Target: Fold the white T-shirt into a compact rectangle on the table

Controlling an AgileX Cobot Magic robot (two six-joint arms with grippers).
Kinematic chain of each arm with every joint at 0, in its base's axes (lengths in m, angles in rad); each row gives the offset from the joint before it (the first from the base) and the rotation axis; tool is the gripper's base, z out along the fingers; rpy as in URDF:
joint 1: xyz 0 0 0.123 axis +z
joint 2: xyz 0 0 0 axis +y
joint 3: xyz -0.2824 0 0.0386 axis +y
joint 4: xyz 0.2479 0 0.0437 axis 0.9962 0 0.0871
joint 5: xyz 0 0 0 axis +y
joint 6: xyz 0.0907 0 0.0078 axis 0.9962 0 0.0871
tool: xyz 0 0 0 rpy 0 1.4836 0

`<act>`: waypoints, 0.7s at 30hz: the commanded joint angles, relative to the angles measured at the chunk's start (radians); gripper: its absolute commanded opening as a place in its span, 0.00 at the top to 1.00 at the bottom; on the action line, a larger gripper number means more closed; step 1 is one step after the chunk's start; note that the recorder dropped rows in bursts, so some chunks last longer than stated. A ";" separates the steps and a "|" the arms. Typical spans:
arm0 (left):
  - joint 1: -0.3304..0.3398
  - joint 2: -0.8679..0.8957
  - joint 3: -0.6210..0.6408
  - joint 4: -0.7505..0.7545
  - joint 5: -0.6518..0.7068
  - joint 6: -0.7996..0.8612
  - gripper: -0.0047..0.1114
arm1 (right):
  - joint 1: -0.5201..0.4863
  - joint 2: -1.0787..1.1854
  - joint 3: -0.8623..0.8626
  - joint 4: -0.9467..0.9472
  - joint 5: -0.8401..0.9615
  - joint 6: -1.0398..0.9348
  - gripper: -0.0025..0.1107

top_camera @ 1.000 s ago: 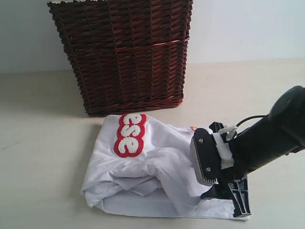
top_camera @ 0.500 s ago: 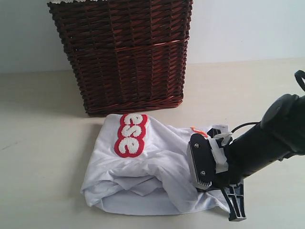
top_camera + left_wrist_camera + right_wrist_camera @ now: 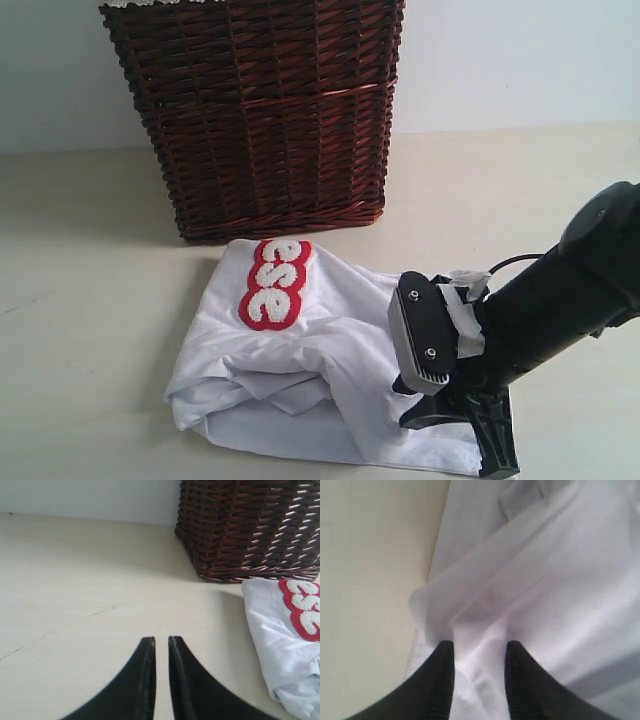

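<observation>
The white T-shirt (image 3: 300, 350) lies bunched in loose folds on the table (image 3: 80, 300), just in front of the basket. Its red-outlined letters (image 3: 272, 283) face up near the back. My right gripper (image 3: 455, 415) is down on the shirt's right edge. In the right wrist view its fingers (image 3: 479, 647) stand apart, with a raised fold of white cloth (image 3: 545, 580) between them. My left gripper (image 3: 161, 640) is out of the exterior view. It hovers over bare table to the left of the shirt (image 3: 280, 630), its fingers nearly together and empty.
A tall dark wicker basket (image 3: 260, 110) stands right behind the shirt, also seen in the left wrist view (image 3: 250, 525). Bare beige table stretches to the left and right of the shirt. A pale wall rises behind.
My right gripper has shifted a little left and toward the front edge on the shirt's right side. The cloth there has bunched leftward, and the orange tag no longer shows.
</observation>
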State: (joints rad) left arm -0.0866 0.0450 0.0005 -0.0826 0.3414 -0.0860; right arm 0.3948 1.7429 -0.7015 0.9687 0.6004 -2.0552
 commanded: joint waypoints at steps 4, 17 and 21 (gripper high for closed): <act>-0.004 0.002 -0.001 -0.007 -0.011 0.004 0.86 | 0.001 0.032 0.006 -0.127 -0.093 0.001 0.69; -0.004 0.002 -0.001 -0.007 -0.011 0.004 0.86 | 0.001 0.037 0.006 -0.127 -0.158 0.050 0.98; -0.004 0.002 -0.001 -0.007 -0.011 0.004 0.86 | 0.001 0.003 0.006 -0.129 -0.139 0.139 0.98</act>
State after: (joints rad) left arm -0.0866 0.0450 0.0005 -0.0826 0.3414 -0.0860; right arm 0.3948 1.7750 -0.6993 0.8451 0.4330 -1.9697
